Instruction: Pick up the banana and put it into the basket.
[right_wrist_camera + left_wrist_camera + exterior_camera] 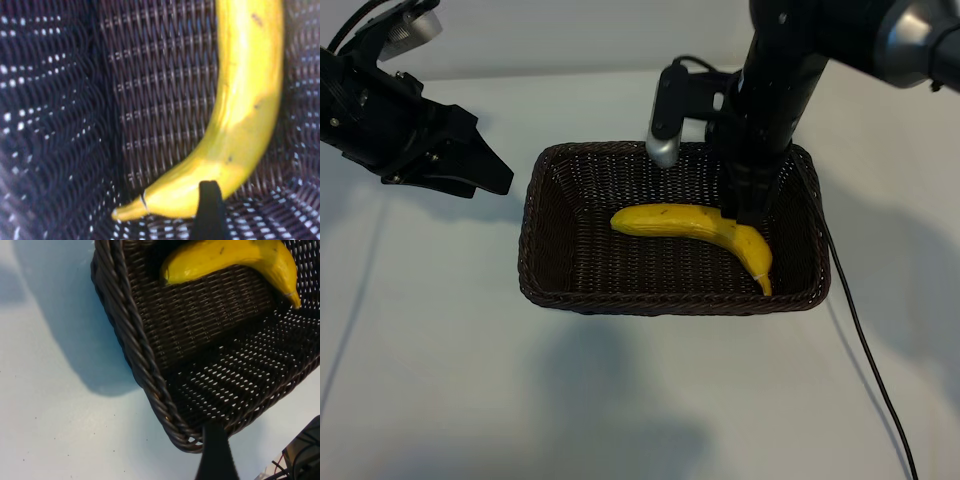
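Banana (695,222) lies on the floor of the basket (545,215), toward its 3 o'clock end, stem tip pointing to about 5 o'clock. The right gripper (745,212) stands directly over it, jaws apart; it seems to have let go, though its fingertips are partly hidden. The left gripper (470,165) sits parked and open at the basket's 9 o'clock. Placement looks done; only the right arm's withdrawal remains.
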Action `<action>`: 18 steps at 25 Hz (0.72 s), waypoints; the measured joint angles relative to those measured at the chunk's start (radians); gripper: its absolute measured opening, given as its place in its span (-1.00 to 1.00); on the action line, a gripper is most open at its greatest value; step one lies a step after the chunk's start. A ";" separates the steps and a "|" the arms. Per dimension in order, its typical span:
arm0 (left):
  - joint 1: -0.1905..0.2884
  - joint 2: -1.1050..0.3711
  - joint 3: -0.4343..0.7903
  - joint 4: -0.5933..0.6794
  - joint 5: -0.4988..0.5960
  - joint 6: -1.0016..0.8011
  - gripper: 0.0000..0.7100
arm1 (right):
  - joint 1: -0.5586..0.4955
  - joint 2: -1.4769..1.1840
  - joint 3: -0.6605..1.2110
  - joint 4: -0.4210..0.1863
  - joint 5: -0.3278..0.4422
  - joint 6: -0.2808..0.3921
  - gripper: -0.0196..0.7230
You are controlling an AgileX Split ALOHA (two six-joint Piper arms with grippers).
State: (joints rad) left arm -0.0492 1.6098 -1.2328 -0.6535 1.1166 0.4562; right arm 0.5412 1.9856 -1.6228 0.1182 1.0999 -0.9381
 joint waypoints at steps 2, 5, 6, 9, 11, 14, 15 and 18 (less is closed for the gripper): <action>0.000 0.000 0.000 -0.001 0.000 0.000 0.48 | 0.000 -0.033 0.000 -0.001 0.006 0.000 0.50; 0.000 0.000 0.000 -0.016 0.000 0.000 0.48 | 0.000 -0.083 -0.012 -0.003 0.028 0.000 0.50; 0.000 0.000 0.000 -0.020 0.000 0.001 0.48 | 0.000 -0.102 -0.015 -0.006 0.031 0.000 0.50; 0.000 0.000 0.000 -0.023 0.000 0.001 0.48 | 0.000 -0.149 -0.020 -0.011 0.034 0.000 0.50; 0.000 0.000 0.000 -0.024 0.000 0.001 0.48 | 0.000 -0.166 -0.020 -0.011 0.035 0.000 0.50; 0.000 0.000 0.000 -0.024 0.000 0.005 0.48 | 0.000 -0.168 -0.020 -0.012 0.042 0.000 0.50; 0.000 0.000 0.000 -0.024 0.000 0.005 0.48 | 0.000 -0.168 -0.020 -0.013 0.042 0.000 0.50; 0.000 0.000 0.000 -0.024 0.000 0.005 0.48 | -0.001 -0.168 -0.020 -0.014 0.045 0.009 0.50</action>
State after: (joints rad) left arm -0.0492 1.6098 -1.2328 -0.6776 1.1163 0.4608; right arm 0.5400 1.8179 -1.6431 0.1040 1.1444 -0.9295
